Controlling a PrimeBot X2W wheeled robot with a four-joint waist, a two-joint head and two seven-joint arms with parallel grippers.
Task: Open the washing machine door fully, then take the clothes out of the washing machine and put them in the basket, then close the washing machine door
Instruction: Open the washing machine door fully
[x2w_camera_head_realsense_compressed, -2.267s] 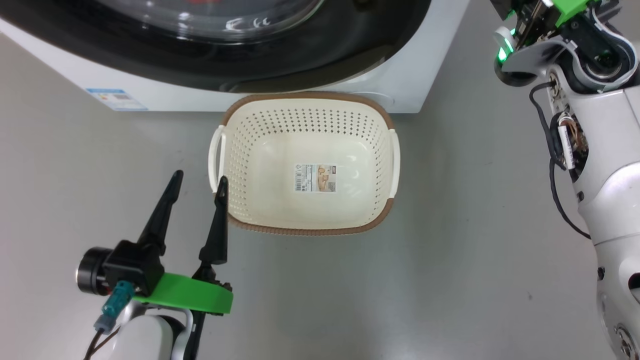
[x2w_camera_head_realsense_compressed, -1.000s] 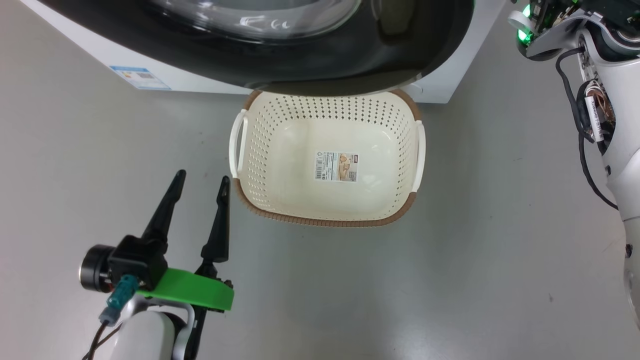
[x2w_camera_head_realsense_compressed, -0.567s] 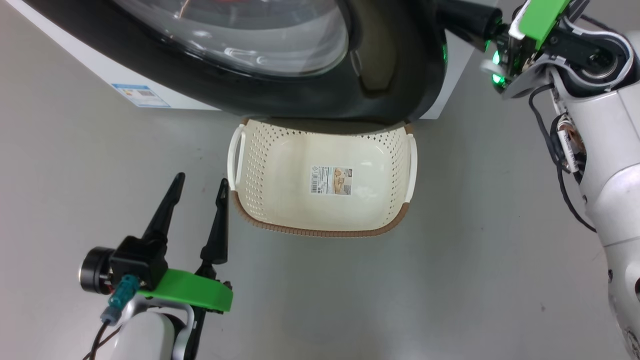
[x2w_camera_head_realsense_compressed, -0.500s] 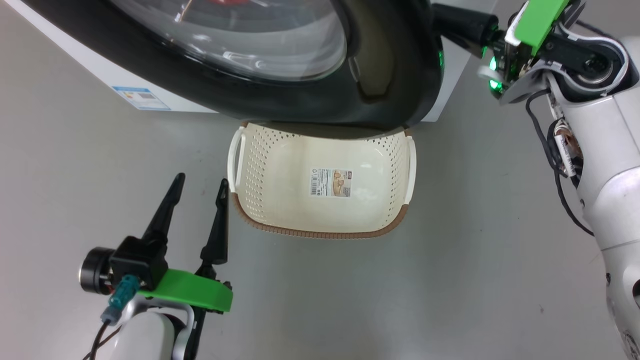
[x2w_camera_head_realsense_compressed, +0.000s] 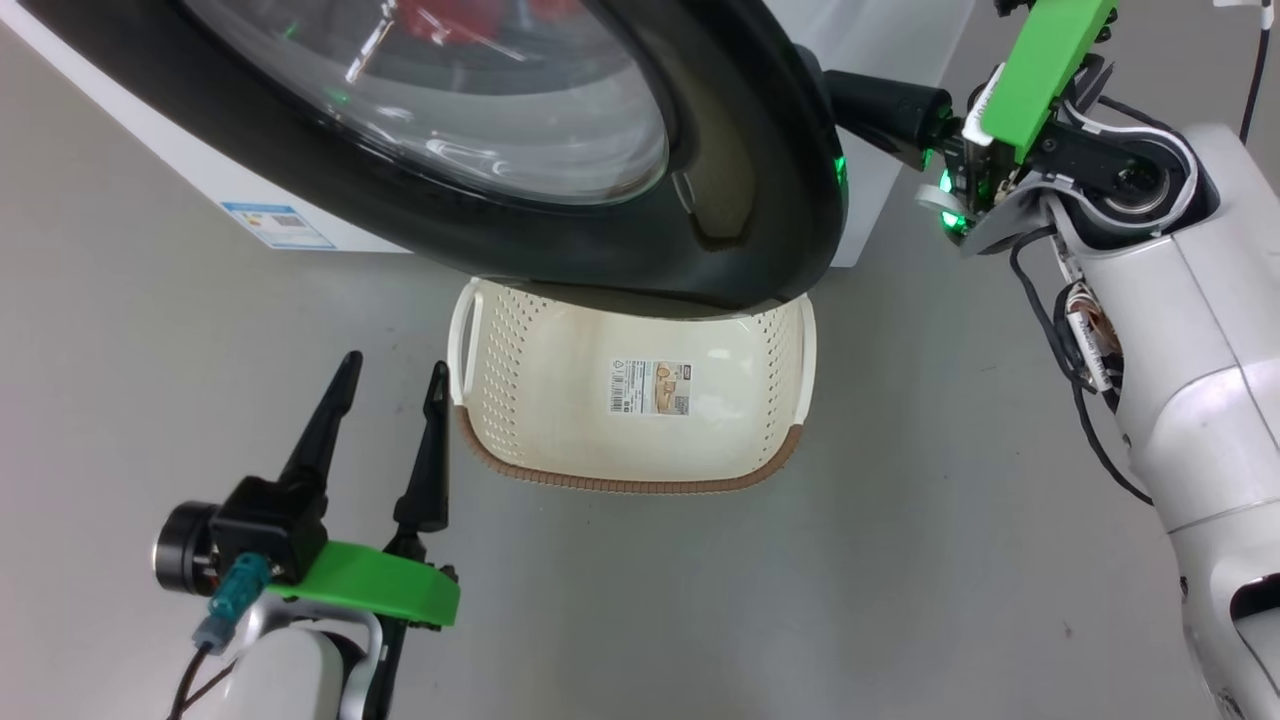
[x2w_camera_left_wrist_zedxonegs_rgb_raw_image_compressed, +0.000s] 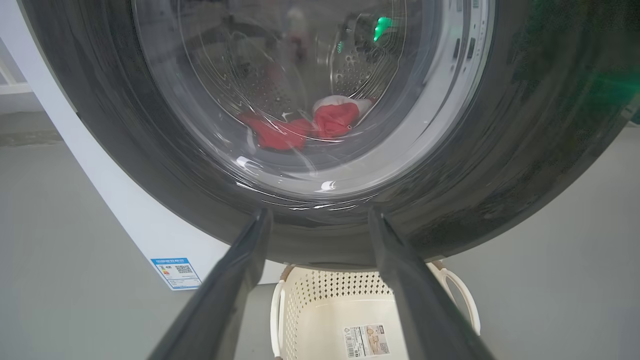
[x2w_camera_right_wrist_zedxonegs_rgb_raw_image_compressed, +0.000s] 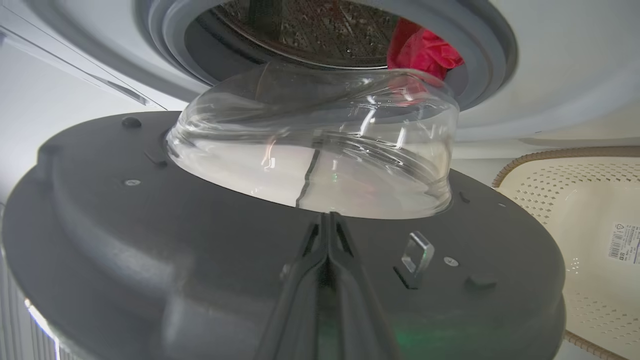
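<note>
Now: door (x2w_camera_head_realsense_compressed: 750, 200) ajar above basket (x2w_camera_head_realsense_compressed: 620, 483); right gripper (x2w_camera_right_wrist_zedxonegs_rgb_raw_image_compressed: 327, 215) closed, empty, at door's inner face; left gripper (x2w_camera_head_realsense_compressed: 394, 362) spread wide, empty, near left of basket; clothes (x2w_camera_left_wrist_zedxonegs_rgb_raw_image_compressed: 325, 120) far behind glass.

Count on site: one washing machine (x2w_camera_left_wrist_zedxonegs_rgb_raw_image_compressed: 135, 220), one washing machine door (x2w_camera_head_realsense_compressed: 740, 180), one basket (x2w_camera_head_realsense_compressed: 625, 485). The basket carries two white handles (x2w_camera_head_realsense_compressed: 463, 330) and one paper label (x2w_camera_head_realsense_compressed: 650, 388). Of the clothes (x2w_camera_left_wrist_zedxonegs_rgb_raw_image_compressed: 274, 136), two red bundles can be counted through the glass; any further pieces cannot be told. One blue sticker (x2w_camera_head_realsense_compressed: 278, 225). Two grippers: left gripper (x2w_camera_head_realsense_compressed: 394, 362), right gripper (x2w_camera_right_wrist_zedxonegs_rgb_raw_image_compressed: 328, 220).
</note>
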